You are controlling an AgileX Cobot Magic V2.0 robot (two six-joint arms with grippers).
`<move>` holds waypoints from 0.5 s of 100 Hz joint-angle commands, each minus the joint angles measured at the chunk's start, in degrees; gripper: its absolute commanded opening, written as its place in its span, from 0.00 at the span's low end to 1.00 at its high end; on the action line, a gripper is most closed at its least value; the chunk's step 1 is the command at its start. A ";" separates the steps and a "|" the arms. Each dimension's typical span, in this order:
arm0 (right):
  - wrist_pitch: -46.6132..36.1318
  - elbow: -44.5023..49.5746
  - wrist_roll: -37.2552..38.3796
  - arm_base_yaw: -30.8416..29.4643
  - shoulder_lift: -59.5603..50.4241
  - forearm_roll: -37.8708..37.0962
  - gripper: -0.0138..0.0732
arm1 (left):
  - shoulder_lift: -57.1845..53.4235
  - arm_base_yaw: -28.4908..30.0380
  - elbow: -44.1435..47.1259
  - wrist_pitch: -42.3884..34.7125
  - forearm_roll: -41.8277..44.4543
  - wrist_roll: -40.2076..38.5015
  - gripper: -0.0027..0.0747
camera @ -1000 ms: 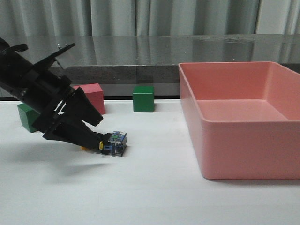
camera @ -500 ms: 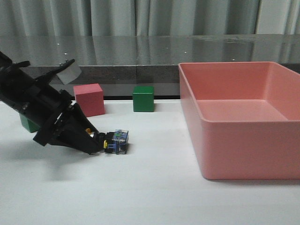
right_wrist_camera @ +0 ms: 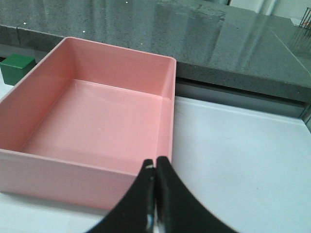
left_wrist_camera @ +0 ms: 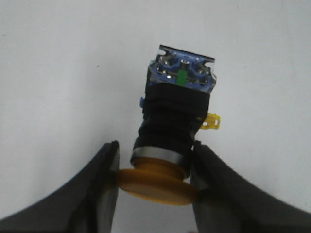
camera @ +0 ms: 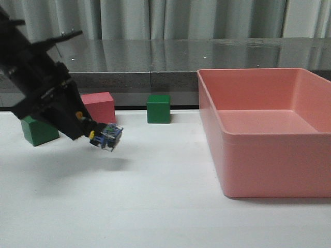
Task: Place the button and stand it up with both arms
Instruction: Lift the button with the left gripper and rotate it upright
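Observation:
The button (camera: 105, 136) hangs in the air above the white table, tilted, its clear-blue base pointing away from the arm. My left gripper (camera: 89, 133) is shut on its orange cap end. In the left wrist view the button (left_wrist_camera: 175, 116) shows its black body and blue base block, and the orange cap (left_wrist_camera: 158, 184) sits pinched between the two dark fingers of the left gripper (left_wrist_camera: 155, 167). My right gripper (right_wrist_camera: 156, 167) is shut with nothing in it, near the corner of the pink bin; it does not show in the front view.
A large pink bin (camera: 243, 165) fills the right side of the table, seen also as the pink bin (right_wrist_camera: 165, 97) in the right wrist view. A pink cube (camera: 101, 106), a green cube (camera: 158, 108) and another green cube (camera: 36, 132) stand along the back left.
The left gripper closed on the button, which lay on the table, and lifted it up and to the left. The button now hangs off the table.

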 commanded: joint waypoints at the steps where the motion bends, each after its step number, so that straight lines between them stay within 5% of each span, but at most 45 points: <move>1: -4.29 -1.38 -0.09 -0.45 0.45 -0.58 0.09 | -7.04 -3.36 -3.74 0.08 12.10 -10.03 0.01; 50: -4.34 -1.38 -0.09 -0.45 0.45 -0.58 0.09 | -6.85 -26.00 -5.39 -1.79 64.48 -45.40 0.01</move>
